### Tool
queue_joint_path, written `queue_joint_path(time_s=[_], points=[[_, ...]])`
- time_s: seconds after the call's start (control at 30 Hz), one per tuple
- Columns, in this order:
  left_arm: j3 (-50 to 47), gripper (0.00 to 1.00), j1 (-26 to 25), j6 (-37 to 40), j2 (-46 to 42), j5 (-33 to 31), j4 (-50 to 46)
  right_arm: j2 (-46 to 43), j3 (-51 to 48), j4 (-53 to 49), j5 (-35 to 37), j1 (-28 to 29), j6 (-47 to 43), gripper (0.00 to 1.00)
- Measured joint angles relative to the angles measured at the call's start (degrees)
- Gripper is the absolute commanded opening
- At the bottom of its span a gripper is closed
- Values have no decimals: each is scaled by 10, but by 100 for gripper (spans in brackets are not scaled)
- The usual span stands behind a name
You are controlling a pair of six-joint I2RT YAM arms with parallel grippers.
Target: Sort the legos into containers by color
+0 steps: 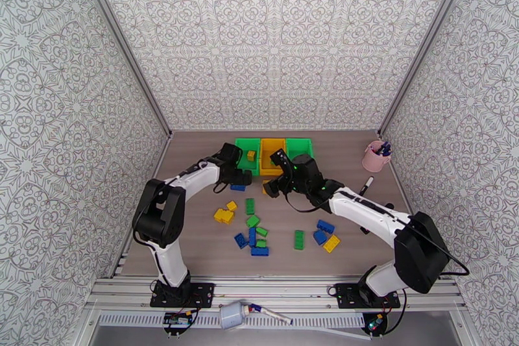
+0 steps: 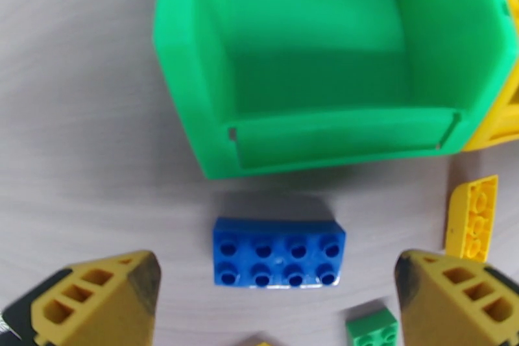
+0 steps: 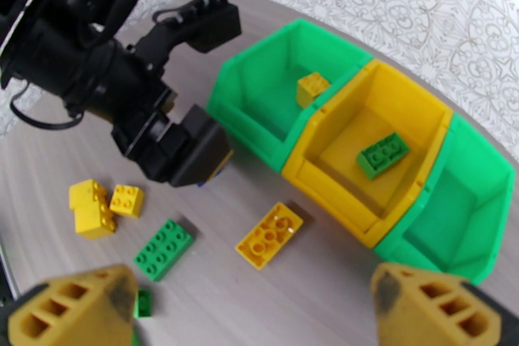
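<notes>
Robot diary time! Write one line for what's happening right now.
left gripper open over blue brick | right gripper open, empty | left green bin: yellow brick | yellow bin: green brick

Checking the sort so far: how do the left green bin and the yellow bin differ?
The left green bin sits at the row's end; the yellow bin sits in the middle. The left green bin holds one yellow brick; the yellow bin holds one green brick. Both are open-topped, same shape.
</notes>
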Motion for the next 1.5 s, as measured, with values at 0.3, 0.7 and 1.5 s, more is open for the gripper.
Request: queue_joint_path(time_s=[0.3, 0.7, 1.5], points=[[20, 91, 0, 2, 55, 1, -3, 0, 0, 0, 5, 0, 0, 100], [27, 63, -1, 4, 58, 2, -4, 0, 0, -1, 16, 0, 0, 100], [42, 62, -61, 0, -53, 21, 68, -98, -74, 55, 63, -2, 40, 100]])
